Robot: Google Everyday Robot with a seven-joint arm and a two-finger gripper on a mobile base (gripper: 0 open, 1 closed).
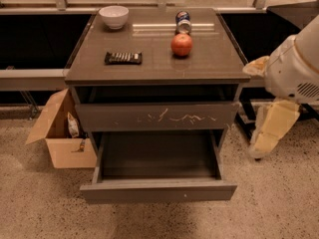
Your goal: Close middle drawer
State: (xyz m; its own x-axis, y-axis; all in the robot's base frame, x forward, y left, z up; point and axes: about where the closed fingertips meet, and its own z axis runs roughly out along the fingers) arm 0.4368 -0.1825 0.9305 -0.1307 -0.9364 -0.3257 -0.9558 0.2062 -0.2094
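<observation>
The middle drawer (pixel 158 190) is pulled far out of the grey cabinet (pixel 157 63), low in the view. Its flat dark-grey front has one tiny white speck right of centre, and its inside looks empty. Above it sits the drawer front with white scratch marks (pixel 157 116), which stands slightly out from the cabinet. My gripper (pixel 264 138) hangs at the end of the white and cream arm (pixel 294 68), to the right of the cabinet. It is higher than the open drawer and apart from it.
On the cabinet top are a white bowl (pixel 114 16), a can (pixel 183 21), a red apple (pixel 182 44) and a dark snack bar (pixel 123 58). An open cardboard box (pixel 62 131) stands on the floor at the left. Speckled floor lies in front.
</observation>
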